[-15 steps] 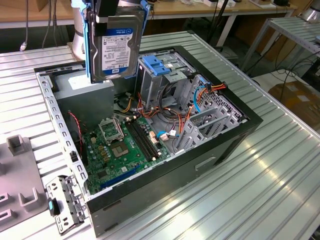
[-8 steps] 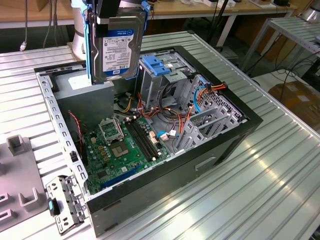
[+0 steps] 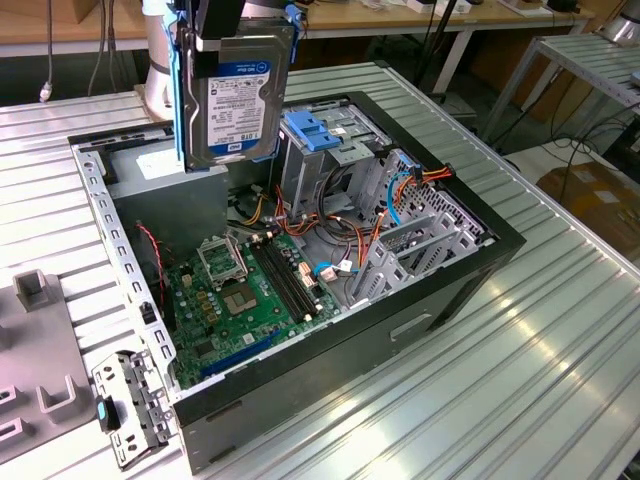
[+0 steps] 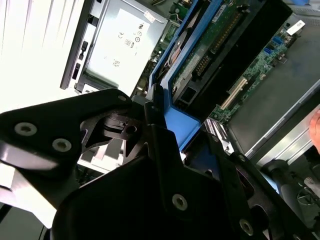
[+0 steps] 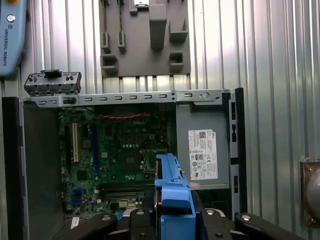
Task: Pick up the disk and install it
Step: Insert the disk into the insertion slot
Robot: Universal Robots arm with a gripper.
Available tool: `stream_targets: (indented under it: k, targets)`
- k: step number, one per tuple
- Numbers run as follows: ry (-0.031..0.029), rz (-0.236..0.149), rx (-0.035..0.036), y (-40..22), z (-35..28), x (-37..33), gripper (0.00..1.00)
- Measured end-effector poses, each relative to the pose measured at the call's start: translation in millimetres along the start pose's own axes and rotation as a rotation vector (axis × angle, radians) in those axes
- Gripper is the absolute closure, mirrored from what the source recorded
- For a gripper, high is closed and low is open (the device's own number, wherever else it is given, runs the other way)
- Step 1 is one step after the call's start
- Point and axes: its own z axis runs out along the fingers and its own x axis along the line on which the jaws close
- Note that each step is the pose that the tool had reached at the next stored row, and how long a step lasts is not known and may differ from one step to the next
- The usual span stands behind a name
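Observation:
The disk (image 3: 236, 95), a silver drive with a white and blue label and blue side rails, hangs upright above the back left corner of the open computer case (image 3: 440, 290). My gripper (image 3: 222, 40) is shut on its top edge. In both wrist views the disk shows edge-on: its blue rail (image 5: 173, 192) sticks out from between the black fingers (image 5: 137, 222) over the motherboard (image 5: 120, 150), and its circuit-board side (image 4: 210, 45) faces the second wrist view. The blue-topped drive cage (image 3: 322, 135) sits in the case to the exterior view's right of the disk.
A grey power-supply box (image 5: 202, 152) with a white sticker lies in the case below the disk. Orange and blue cables (image 3: 400, 190) run beside the cage. A grey fixture plate (image 3: 35, 370) and a metal bracket (image 3: 130, 405) with a blue latch rest on the ribbed table.

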Motion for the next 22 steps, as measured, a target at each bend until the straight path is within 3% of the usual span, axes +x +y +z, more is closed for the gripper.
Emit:
stream_targets:
  k: [5, 16, 22]
  targets:
    - [0.0001, 0.000, 0.0000, -0.3, 0.0, 3.0, 0.63]
    - [0.0000, 0.000, 0.0000, -1.2, 0.1, 20.8, 0.63]
    - [0.0000, 0.000, 0.0000, -1.5, 0.2, 27.0, 0.63]
